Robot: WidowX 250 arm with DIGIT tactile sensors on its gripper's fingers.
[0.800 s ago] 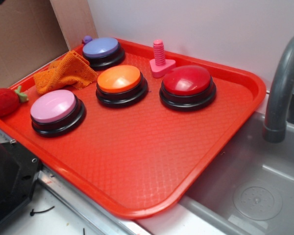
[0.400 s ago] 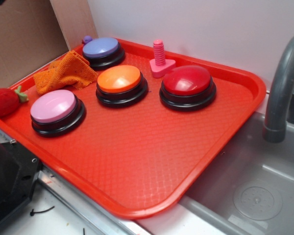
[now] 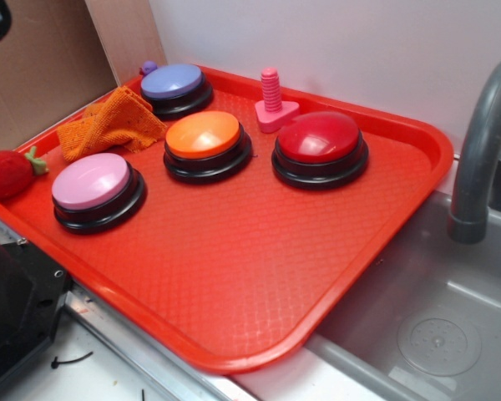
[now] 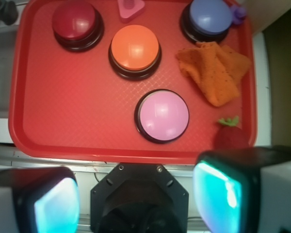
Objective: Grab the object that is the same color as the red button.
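Observation:
The object, a small fuzzy red strawberry toy (image 3: pixel 7 173) with a green stem, rests at the tray's far left edge, left of the pink button. In the wrist view the strawberry (image 4: pixel 230 137) shows just above my right fingertip (image 4: pixel 218 194). The red button (image 3: pixel 320 140), a glossy dome on a black base, stands at the back right of the red tray (image 3: pixel 259 251), far from the toy. My gripper (image 4: pixel 140 196) hovers high over the tray's near edge, open, with nothing between its pads.
On the tray also stand a pink button (image 3: pixel 96 185), an orange button (image 3: pixel 204 138), a purple button (image 3: pixel 174 83), an orange cloth (image 3: pixel 108 124) and a pink bolt (image 3: pixel 272 98). A grey sink (image 3: pixel 434 326) and faucet (image 3: pixel 484 142) lie right. Cardboard (image 3: pixel 42 67) stands behind.
A dark part of the arm has come further into the exterior view's top left corner. Nothing on the tray has moved.

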